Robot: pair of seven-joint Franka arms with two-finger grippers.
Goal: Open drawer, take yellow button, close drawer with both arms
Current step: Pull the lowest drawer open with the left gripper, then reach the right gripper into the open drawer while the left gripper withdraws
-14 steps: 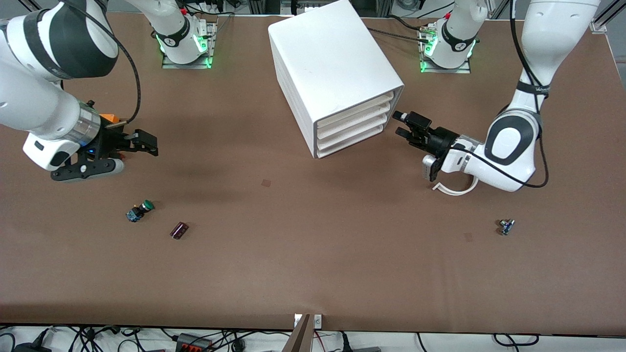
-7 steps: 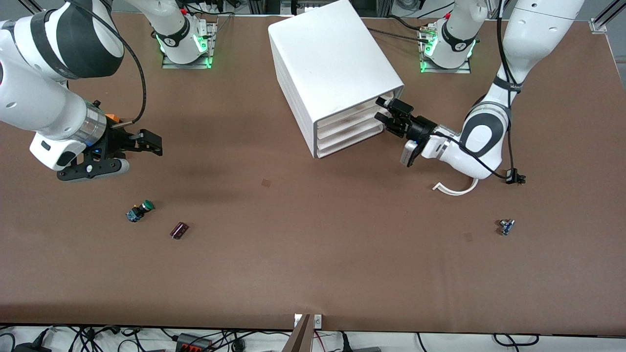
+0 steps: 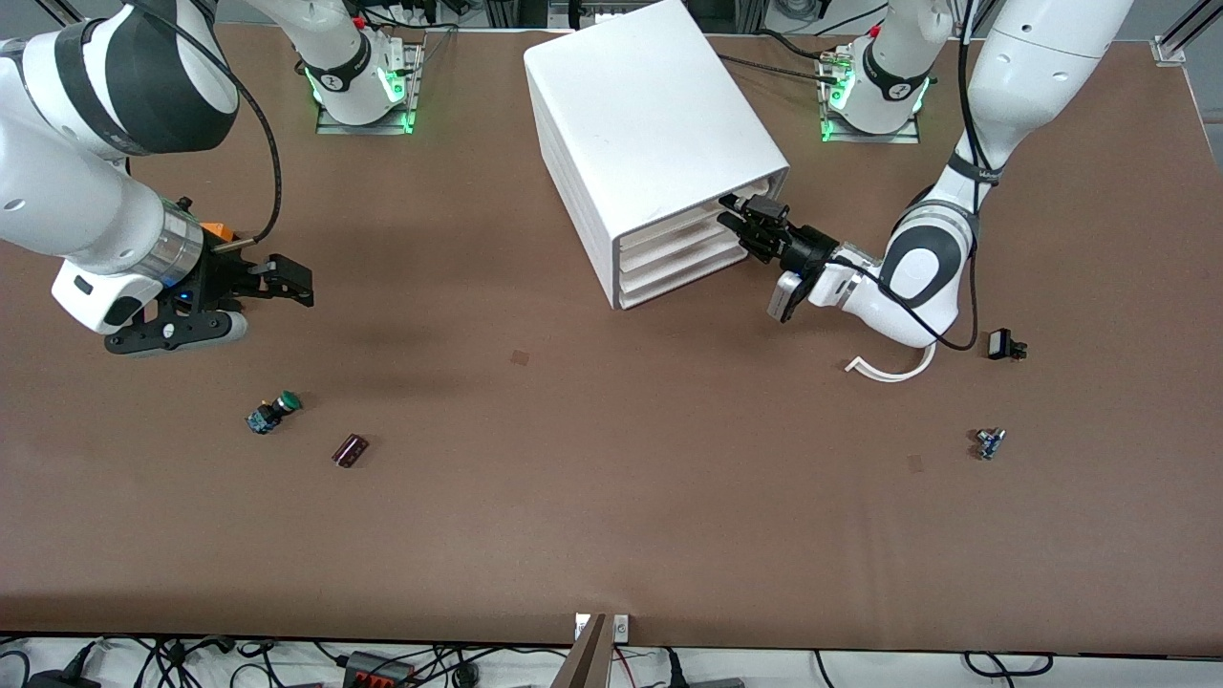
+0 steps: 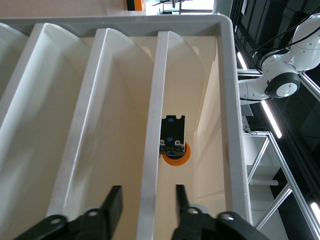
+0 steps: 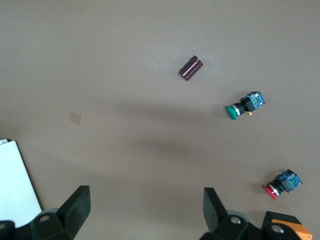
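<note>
Currently the left hand (image 3: 740, 215) is seen at the front of the white cabinet (image 3: 650, 124), its fingers (image 4: 114, 205) spread apart on either side of the front lip of the top drawer (image 4: 150, 165), which is not yet pulled out; the button (image 4: 175, 150) is glimpsed inside that drawer, lying on its side. Meanwhile the right hand (image 3: 277, 282) is held waiting, fingers wide apart and empty, over bare counter (image 3: 611, 497) toward the right arm's end, above the green-capped button (image 3: 272, 411) and a small dark cylinder (image 3: 350, 449).

robotics lab | brown table (image 3: 611, 535) | bolted arm bases (image 3: 358, 81) | cables (image 3: 401, 664)
</note>
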